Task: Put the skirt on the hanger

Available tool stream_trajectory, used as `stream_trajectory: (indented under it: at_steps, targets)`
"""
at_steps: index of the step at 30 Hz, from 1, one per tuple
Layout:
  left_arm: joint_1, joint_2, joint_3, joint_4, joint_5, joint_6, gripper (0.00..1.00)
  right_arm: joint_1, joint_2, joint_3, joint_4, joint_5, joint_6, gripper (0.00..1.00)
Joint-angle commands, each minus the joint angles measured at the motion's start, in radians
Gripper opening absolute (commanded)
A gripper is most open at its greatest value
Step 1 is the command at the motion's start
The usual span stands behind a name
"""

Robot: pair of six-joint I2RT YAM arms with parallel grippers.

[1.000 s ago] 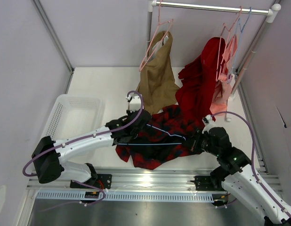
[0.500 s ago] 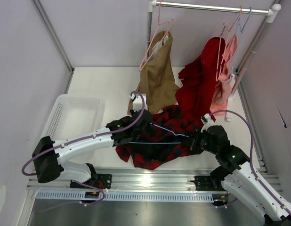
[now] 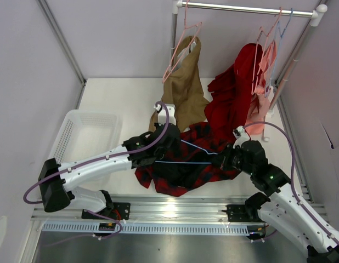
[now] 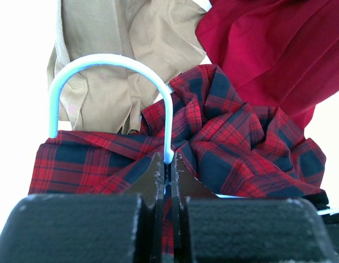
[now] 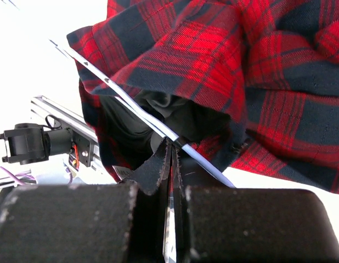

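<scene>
Top external shows one soft plaid skirt (image 3: 169,183) crumpled on the table (image 3: 114,93) between two arms, with one thin blue wire hanger (image 3: 198,148) across it. Left wrist alone shows the left pincer (image 4: 167,167) pinched narrow on the rounded hook. Right wrist shows the right pincer (image 5: 170,156) closed, seemingly on a straight wire side over the fabric

One plaid skirt (image 3: 197,148), one light-blue hanger (image 4: 112,59), one tan garment (image 3: 183,93), one plain red garment (image 3: 232,98), one white basket (image 3: 84,137), one clothes rail (image 3: 246,7), at least two pink hangers (image 3: 185,19), two robot arms (image 3: 98,163).
</scene>
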Motion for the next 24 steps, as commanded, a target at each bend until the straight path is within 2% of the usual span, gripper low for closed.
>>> stream_trajectory:
  at_steps: [1, 24]
  targets:
    - [-0.014, -0.002, 0.072, 0.023, -0.014, 0.026, 0.00, 0.006, 0.014, 0.063, 0.049, -0.007, -0.025, 0.01]
    - [-0.034, 0.042, 0.208, -0.060, -0.011, 0.084, 0.00, 0.012, 0.063, 0.138, 0.052, -0.021, -0.060, 0.01]
